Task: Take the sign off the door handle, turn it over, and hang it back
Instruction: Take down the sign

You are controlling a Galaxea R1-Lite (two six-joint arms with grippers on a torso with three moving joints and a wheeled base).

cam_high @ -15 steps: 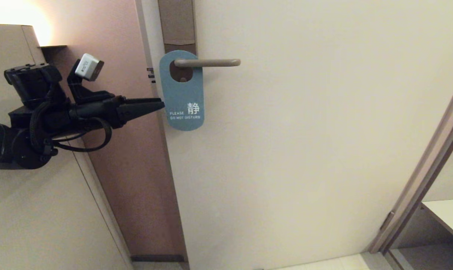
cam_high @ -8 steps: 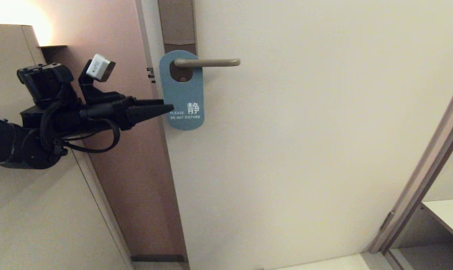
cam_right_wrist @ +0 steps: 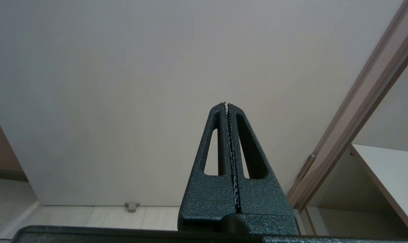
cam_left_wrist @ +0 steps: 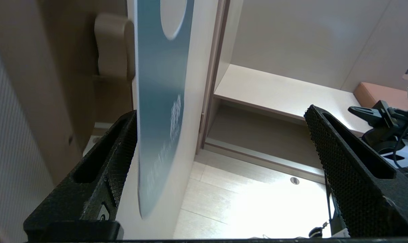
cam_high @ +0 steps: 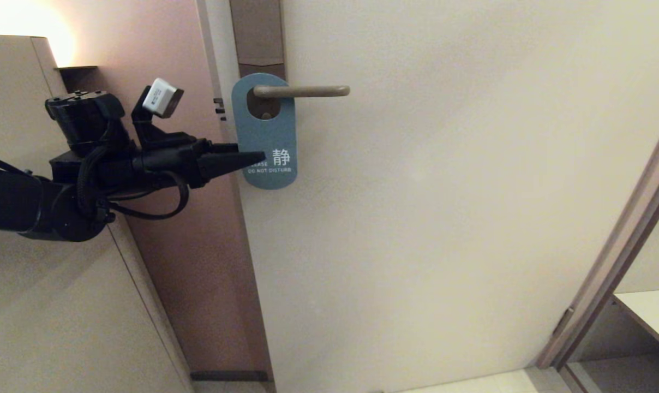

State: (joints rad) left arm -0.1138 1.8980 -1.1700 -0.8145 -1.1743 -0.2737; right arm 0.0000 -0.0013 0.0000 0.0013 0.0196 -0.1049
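Cream-white and plain, the door (cam_high: 444, 191) fills most of my head view, with a pinkish-brown wall (cam_high: 160, 218) to its left and a pale shelf (cam_high: 648, 314) showing past the frame at the lower right. My left arm (cam_high: 13, 202) reaches in from the left edge at handle height. On the tall brown backplate (cam_high: 257, 38) sits the door handle (cam_high: 302, 91), a slim beige-grey lever lying level and pointing right. From it hangs the sign (cam_high: 267, 136), a flat card with rounded ends, its oval hole threaded over the lever near the backplate. I see its blue face, with a white character and "DO NOT DISTURB" near the bottom. My left gripper (cam_left_wrist: 221, 148) has its jaws spread wide around the sign's lower left edge; in the wrist view one finger (cam_left_wrist: 119, 158) sits behind the card, just beside it, the other well apart in front. My right gripper (cam_right_wrist: 227, 105) is pressed closed, empty, facing the bare door.
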